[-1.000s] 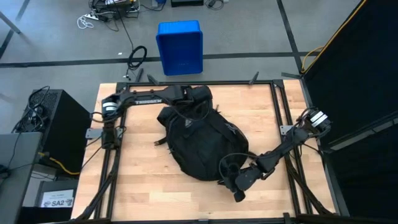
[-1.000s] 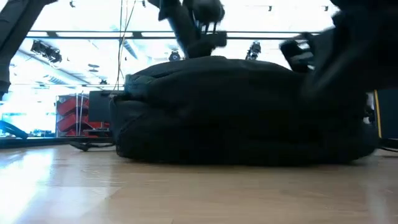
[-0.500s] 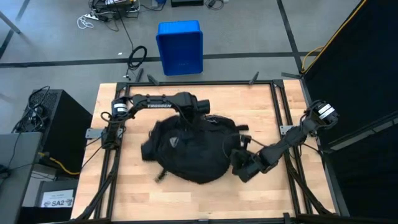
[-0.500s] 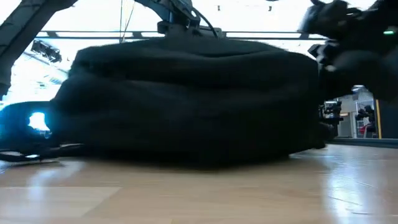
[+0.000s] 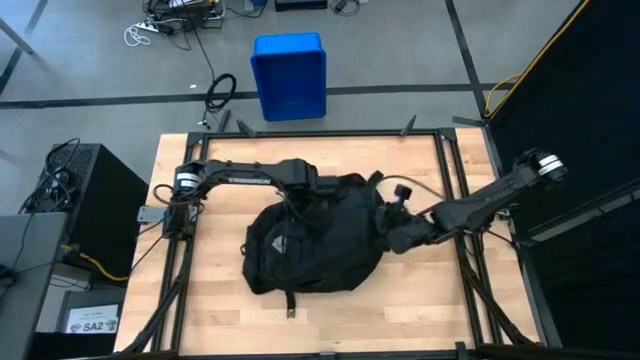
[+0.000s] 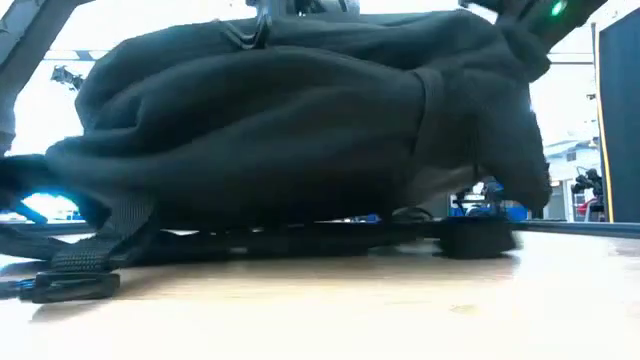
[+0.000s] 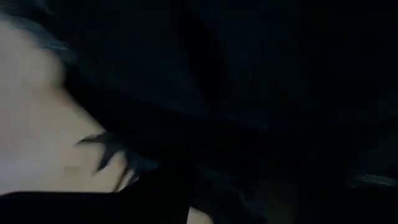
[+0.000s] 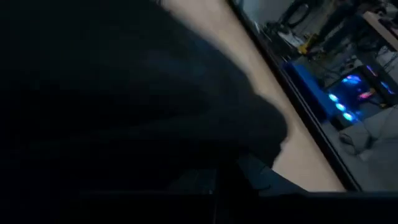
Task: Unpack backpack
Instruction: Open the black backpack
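A black backpack (image 5: 310, 240) sits mid-surface (image 5: 420, 300), partly lifted. The left claw (image 5: 318, 190) is at its far edge, grip impossible to tell. The right claw (image 5: 392, 228) is clamped shut on its right side.

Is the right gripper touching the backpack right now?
Touching. The high view shows the right gripper pressed into the backpack's right edge with no gap, and the right wrist view is filled with black fabric.
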